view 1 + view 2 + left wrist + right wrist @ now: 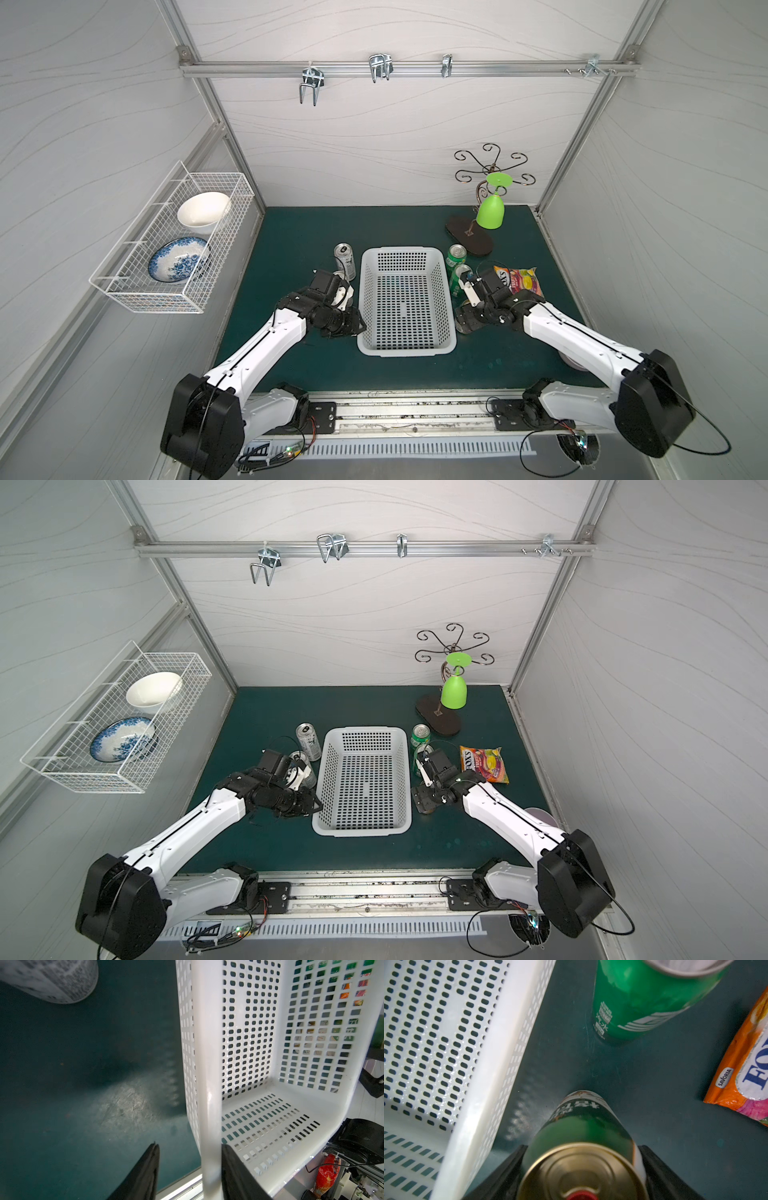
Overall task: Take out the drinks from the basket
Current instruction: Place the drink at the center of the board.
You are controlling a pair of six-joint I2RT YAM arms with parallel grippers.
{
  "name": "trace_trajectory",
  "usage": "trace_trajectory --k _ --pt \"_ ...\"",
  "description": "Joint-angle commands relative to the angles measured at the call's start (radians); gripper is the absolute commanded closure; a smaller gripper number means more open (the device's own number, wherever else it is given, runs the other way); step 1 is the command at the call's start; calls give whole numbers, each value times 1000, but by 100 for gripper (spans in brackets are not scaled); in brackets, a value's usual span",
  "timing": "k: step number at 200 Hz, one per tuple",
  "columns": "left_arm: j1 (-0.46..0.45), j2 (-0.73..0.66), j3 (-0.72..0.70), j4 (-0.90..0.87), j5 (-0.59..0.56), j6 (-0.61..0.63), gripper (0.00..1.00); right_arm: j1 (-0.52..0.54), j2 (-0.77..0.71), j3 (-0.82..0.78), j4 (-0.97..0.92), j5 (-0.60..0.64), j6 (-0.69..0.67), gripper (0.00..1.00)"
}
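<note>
Both top views are bright, evenly lit from overhead. The white perforated plastic basket (406, 352) casts a faint, soft shadow on the dark green table mat (291, 232). Behind the basket, wide-angle distortion splays the aluminium frame posts (208, 95) outward. In the left wrist view, a pale glare patch lies on the mat just beside the basket; the silver-white printed can (47, 980) is blurred. In the right wrist view, the gold-topped green-white can (581, 1167) beside the basket is out of focus; the green can (633, 1001) shows soft sheen.
</note>
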Motion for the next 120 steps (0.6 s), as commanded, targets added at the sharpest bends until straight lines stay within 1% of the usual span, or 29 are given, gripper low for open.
trace_trajectory --k 1,9,16,38,65,81,99,120 --pt "-3 -30 68 -23 -11 8 47 4 -26 39 -15 12 -5 9" --pt "-3 -44 82 -33 -13 8 45 3 -44 57 -29 21 -8 5" --pt "-3 -55 98 -46 -14 9 42 1 -62 73 -45 28 -12 1" --pt "-3 -90 159 -108 -47 17 33 -24 -123 133 -87 10 -25 1" --pt "-2 -128 250 -179 -99 38 26 -80 -208 196 -116 -21 -36 1" --pt "0 -138 316 -203 -158 60 18 -157 -255 218 -108 -72 -39 1" --pt "14 -138 386 -214 -243 85 12 -249 -298 224 -69 -107 -46 1" --pt "72 -139 433 -178 -299 99 7 -361 -329 213 -18 -131 -43 1"
